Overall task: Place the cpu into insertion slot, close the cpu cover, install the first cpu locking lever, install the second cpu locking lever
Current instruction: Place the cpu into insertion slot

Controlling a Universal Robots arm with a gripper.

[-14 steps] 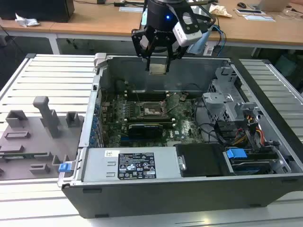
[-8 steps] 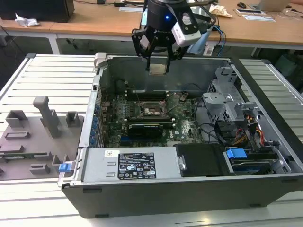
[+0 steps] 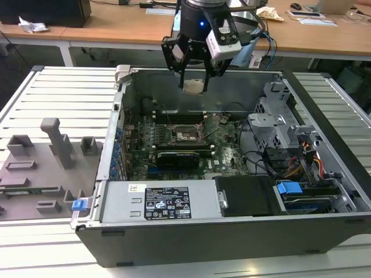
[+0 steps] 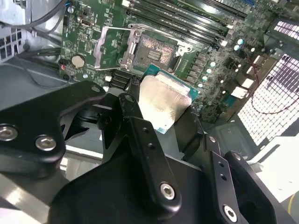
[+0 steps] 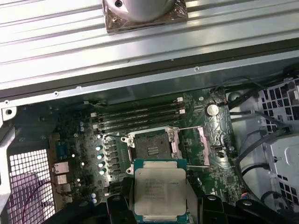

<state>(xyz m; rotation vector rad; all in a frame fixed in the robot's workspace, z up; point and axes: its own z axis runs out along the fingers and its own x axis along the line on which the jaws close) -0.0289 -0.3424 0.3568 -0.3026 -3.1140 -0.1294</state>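
The cpu [image 5: 160, 189], a small thin square chip with a silvery-beige metal top and greenish rim, is hanging pinched by its edges in the black gripper [image 3: 195, 81], above the open grey computer case [image 3: 232, 237]. The insertion slot [image 5: 152, 147], a dark square socket on the green circuit board [image 5: 217, 140], is lying bare below, its silvery cpu cover [image 5: 192, 145] swung aside. A tilted or off-centre descent risks bending the socket's contacts, and a loosening pinch risks dropping the chip.

Workshop or lab: open computer case [image 3: 232, 234] on slatted metal bench [image 3: 64, 92], wooden desks [image 3: 116, 24] behind.
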